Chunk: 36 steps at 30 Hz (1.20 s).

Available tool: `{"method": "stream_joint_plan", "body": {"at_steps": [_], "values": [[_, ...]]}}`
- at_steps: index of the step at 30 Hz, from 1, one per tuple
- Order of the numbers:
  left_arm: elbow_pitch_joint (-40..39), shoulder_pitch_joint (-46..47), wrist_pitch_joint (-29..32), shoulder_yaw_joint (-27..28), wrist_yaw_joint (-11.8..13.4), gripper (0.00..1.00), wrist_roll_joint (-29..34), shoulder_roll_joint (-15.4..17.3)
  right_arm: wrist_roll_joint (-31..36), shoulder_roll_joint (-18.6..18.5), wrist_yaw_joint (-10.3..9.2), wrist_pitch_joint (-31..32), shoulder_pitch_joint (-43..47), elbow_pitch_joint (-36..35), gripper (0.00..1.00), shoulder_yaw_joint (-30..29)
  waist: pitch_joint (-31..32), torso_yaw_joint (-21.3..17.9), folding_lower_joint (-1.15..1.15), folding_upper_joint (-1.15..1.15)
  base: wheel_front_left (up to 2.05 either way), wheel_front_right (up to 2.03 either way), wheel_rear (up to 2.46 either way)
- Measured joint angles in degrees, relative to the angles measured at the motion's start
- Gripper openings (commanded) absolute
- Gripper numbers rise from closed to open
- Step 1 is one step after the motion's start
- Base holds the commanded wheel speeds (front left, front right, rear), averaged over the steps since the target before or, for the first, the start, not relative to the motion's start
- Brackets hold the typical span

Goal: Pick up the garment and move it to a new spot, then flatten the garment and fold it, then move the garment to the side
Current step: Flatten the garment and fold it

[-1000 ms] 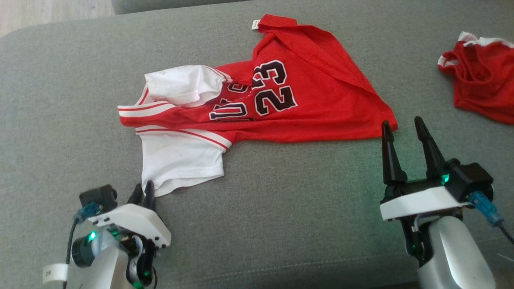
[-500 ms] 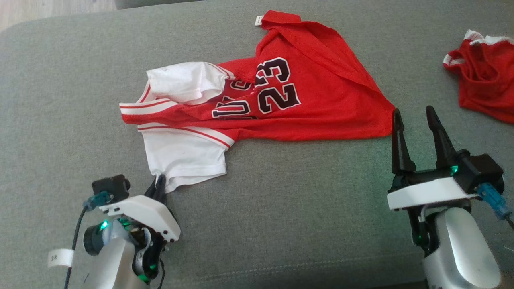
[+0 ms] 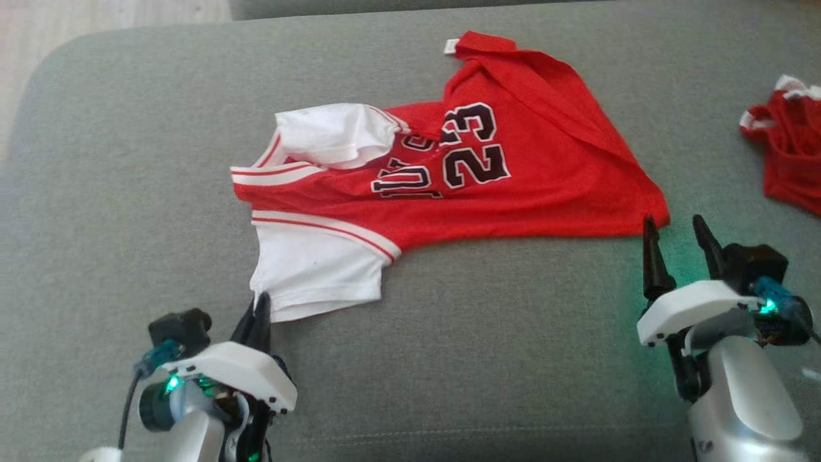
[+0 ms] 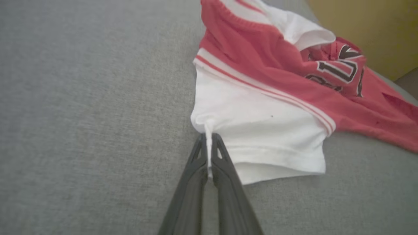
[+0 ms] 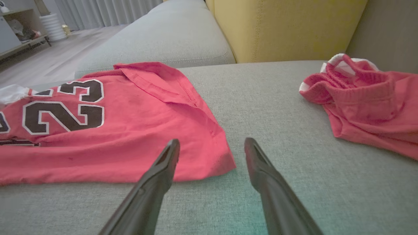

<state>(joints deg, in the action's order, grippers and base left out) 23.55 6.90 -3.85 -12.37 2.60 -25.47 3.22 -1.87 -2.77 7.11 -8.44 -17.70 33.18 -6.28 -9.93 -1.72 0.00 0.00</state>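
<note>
Left pincer [image 4: 208, 140]: closed, pinching the near corner of the jersey's [image 3: 532, 192] white sleeve [image 4: 261, 130]. Right pincer [image 5: 212, 147]: fully open, empty; the red hem corner [image 5: 225, 163] lies at the mouth of its gap. Advance slightly, close on the corner, then lift both pincers together, keeping the cloth taut.

Bare sofa seat [image 3: 481, 359] runs wide along its front edge and out to its left edge. The red jersey [image 3: 545, 186] spreads across the middle; crumpled red shorts [image 3: 789, 167] sit by the right edge, an open strip between them.
</note>
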Motion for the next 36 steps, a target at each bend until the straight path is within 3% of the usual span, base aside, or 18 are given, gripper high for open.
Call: {"method": "stream_joint_plan", "body": {"at_steps": [13,27,28,32,36], "values": [[-16.7,-7.01,-0.2,3.11,3.56,0.0,-1.49,2.22,3.27,0.01,0.0,1.23,-2.53,10.42,1.0,-4.76,0.26,3.41,0.0,0.0,0.0,0.0,0.0],[-20.4,-9.01,0.75,2.93,4.99,0.0,-1.49,2.32,0.15,0.0,0.0,0.38,-6.59,16.85,1.0,-1.14,-0.13,4.04,0.0,0.0,0.0,0.0,0.0],[-20.45,-9.01,0.75,2.88,4.99,0.0,-1.49,2.32,-0.36,0.0,0.0,0.4,-6.66,17.47,0.95,-0.76,-0.11,4.05,0.0,0.0,0.0,0.0,0.0],[-20.52,-9.01,0.73,2.75,5.05,0.0,-1.81,2.32,-2.52,-0.1,0.0,0.38,-7.98,19.41,0.47,1.05,-0.12,3.9,0.0,0.0,0.0,0.0,0.0],[-20.53,-9.01,0.63,2.32,5.05,0.0,-1.89,2.32,-6.0,-0.13,0.0,0.35,-9.81,21.78,0.27,3.35,-0.1,3.77,0.0,0.0,0.0,0.0,0.0]]}}
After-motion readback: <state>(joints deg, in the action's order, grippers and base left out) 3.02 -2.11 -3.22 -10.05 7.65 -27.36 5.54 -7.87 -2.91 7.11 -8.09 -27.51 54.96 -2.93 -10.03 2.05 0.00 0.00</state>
